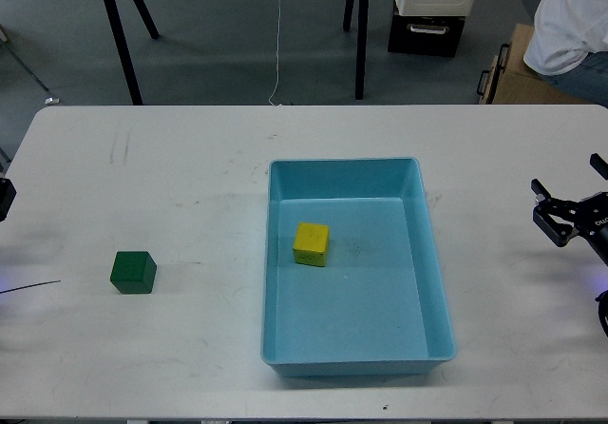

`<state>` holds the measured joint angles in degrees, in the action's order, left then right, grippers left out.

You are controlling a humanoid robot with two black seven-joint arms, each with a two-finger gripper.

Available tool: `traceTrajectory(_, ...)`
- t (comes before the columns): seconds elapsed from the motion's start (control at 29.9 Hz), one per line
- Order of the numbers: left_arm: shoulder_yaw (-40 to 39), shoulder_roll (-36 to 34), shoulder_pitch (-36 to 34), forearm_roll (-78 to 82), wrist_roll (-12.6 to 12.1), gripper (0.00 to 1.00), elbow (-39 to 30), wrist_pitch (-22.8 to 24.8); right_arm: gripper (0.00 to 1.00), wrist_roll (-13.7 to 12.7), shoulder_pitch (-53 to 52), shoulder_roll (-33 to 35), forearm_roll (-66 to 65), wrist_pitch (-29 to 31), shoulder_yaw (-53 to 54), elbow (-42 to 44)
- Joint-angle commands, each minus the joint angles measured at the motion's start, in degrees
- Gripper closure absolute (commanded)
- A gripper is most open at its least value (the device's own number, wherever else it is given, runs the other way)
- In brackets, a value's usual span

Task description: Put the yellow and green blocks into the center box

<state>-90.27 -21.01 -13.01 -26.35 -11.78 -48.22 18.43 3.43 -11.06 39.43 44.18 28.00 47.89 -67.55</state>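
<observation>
At the right edge, right claw (543,202): hovers over bare tabletop, well apart from the tray; two short dark fingers show with a gap between them, so it stands spread and holds nothing.
Left claw (4,199): only a dark sliver shows at the left edge; I cannot tell whether it is spread or pressed together.
Center box (430,253): light-blue tray resting flat on the tabletop, a little right of the middle, its long sides running away from the viewer.
Yellow block (312,243): sits on the floor of the tray, in its left half, near the left wall but not touching it.
Green block (133,272): lies on the tabletop well left of the tray, outside it, nearer the left claw's side.
Tabletop (190,158): white, scuffed, with rounded far corners.
</observation>
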Motion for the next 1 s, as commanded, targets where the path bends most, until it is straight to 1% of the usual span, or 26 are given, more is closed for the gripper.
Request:
traceTrajectory(0.0, -0.17, -0.09, 0.00, -0.10, 0.09, 0.00, 0.23, -0.06, 0.04, 0.00, -0.11, -0.40, 0.64, 0.00, -0.07, 0.14)
traceTrajectory(0.13, -0.34, 0.00, -0.09, -0.10, 0.44, 0.00, 1.55, 0.03, 0.03, 0.00, -0.11, -0.40, 0.55, 0.00, -0.07, 0.05)
traceTrajectory(0.33, -0.43, -0.17, -0.18, -0.10, 0.71, 0.00, 1.73, 0.82, 0.03, 0.00, -0.11, -0.40, 0.29, 0.00, -0.60, -0.13)
traceTrajectory(0.43, -0.52, -1.92, -0.18, -0.01, 1.23, 0.00, 1.82, 1.79, 0.03, 0.00, -0.02, -0.31, 0.29, 0.00, -0.69, -0.21)
traceTrajectory(0.47, -0.52, -3.32, -0.09, -0.01, 2.28, 0.00, 2.34, 1.79, 0.03, 0.00, -0.02, -0.23, 0.20, 0.00, -0.69, -0.21)
traceTrajectory(0.54, -0.43, -5.79, -0.09, -0.01, 5.79, 0.00, 3.66, 1.79, 0.03, 0.00, 0.07, -0.05, 0.29, 0.00, -0.77, -0.30)
traceTrajectory(0.7, 0.88, -10.62, -0.09, 3.40, 15.63, 0.00, 6.12, -0.40, 0.03, 0.00, 0.07, 0.04, 0.03, 0.00, -0.78, -0.48)
traceTrajectory(0.74, 1.58, -11.24, -0.18, 5.33, 17.91, 0.00, 6.12, -1.19, 0.03, 0.00, 0.07, 0.04, -0.06, 0.00, -0.78, -0.57)
traceTrajectory(0.8, 3.16, -11.60, -0.61, 8.93, 21.61, 0.00, 6.21, -2.51, 0.03, 0.00, 0.07, 0.04, -0.15, 0.00, -0.78, -0.65)
traceTrajectory(0.87, 3.96, -11.60, -1.14, 10.53, 24.25, 0.00, 6.21, -2.69, 0.03, 0.00, 0.07, 0.04, -0.15, 0.00, -0.78, -0.74)
traceTrajectory(0.9, 3.96, -11.60, -1.06, 10.62, 25.05, 0.00, 6.21, -2.52, 0.03, 0.00, 0.07, 0.04, -0.24, 0.00, -0.86, -0.74)
traceTrajectory(0.97, 3.96, -11.60, -0.97, 10.71, 24.97, 0.00, 6.13, -1.99, 0.03, 0.00, -0.02, 0.04, -0.24, 0.00, -0.86, -0.83)
